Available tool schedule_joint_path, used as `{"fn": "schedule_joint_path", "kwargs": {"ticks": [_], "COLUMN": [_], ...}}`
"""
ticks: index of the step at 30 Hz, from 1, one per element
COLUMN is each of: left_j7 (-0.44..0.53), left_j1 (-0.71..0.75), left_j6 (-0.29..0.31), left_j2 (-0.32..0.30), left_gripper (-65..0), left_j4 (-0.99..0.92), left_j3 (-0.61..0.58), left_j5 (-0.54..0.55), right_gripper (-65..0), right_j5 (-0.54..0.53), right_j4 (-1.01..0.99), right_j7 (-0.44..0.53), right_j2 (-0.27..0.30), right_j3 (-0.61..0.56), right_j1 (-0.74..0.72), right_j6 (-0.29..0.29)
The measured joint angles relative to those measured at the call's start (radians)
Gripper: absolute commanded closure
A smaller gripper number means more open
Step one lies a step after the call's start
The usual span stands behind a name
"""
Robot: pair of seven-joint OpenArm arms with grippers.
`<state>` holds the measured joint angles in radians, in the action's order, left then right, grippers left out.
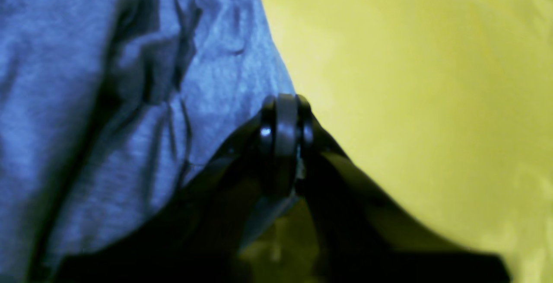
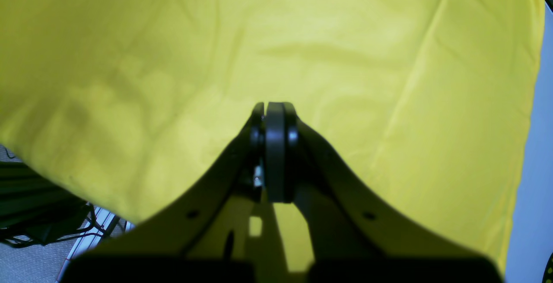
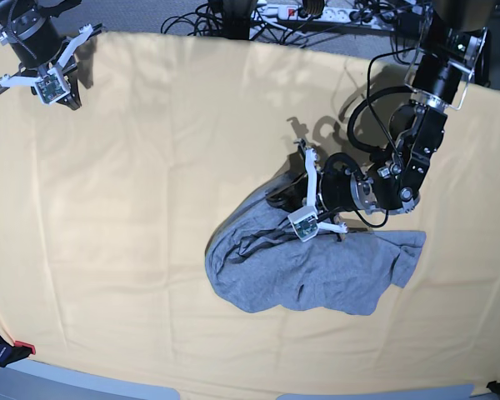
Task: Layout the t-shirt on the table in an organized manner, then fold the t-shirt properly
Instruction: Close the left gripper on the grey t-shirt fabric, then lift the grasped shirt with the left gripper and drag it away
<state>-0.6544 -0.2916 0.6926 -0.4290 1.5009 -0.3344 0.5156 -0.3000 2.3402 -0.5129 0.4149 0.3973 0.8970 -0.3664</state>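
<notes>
Base view: the t-shirt [image 3: 317,271] lies in a rumpled heap a little right of the table's [image 3: 133,208] middle, plain grey side up, with creases and folds bunched along its far-left edge and a flatter corner reaching out to the right. The left gripper [image 3: 277,200] hovers at the far edge of the heap, just where the cloth rises in a dark fold; the arm behind it bends back toward the far right corner. The right gripper [image 3: 67,98] hangs over the far left corner of the table, well apart from the shirt.

In the left wrist view the left gripper [image 1: 283,106] shows its two dark fingers drawn together at the tips, with no clear gap between them. The tips stand right at the border of the grey shirt [image 1: 129,101] and the bare yellow table [image 1: 410,80]. Cloth shows just beside the left finger and below it, but whether any is pinched between the tips I cannot tell, as the picture is blurred and dark there.

In the right wrist view the right gripper [image 2: 274,110] is closed tight, finger against finger, holding nothing, with only creased yellow cloth beneath it.
</notes>
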Motion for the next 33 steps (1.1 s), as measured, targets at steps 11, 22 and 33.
{"fn": "schedule_joint_path", "kwargs": {"ticks": [11,22,33], "left_j7": [0.082,-0.299,-0.655], "left_j1": [0.015,-0.047,-0.041], "left_j6": [0.000,-0.003,0.000], "left_j2": [0.030,0.029,0.033], "left_gripper": [0.0,0.0,0.0], "left_j4": [-0.091,0.006,0.069], "left_j3": [-0.001,-0.005,-0.005], "left_j5": [-0.083,0.463,0.941], "right_gripper": [0.0,0.0,0.0], "right_j5": [0.000,0.000,0.000], "right_j4": [0.000,0.000,0.000], "right_j7": [0.000,0.000,0.000], "right_j2": [0.000,0.000,0.000], "right_j3": [0.000,0.000,0.000], "right_j1": [0.000,0.000,0.000], "right_j6": [0.000,0.000,0.001]}}
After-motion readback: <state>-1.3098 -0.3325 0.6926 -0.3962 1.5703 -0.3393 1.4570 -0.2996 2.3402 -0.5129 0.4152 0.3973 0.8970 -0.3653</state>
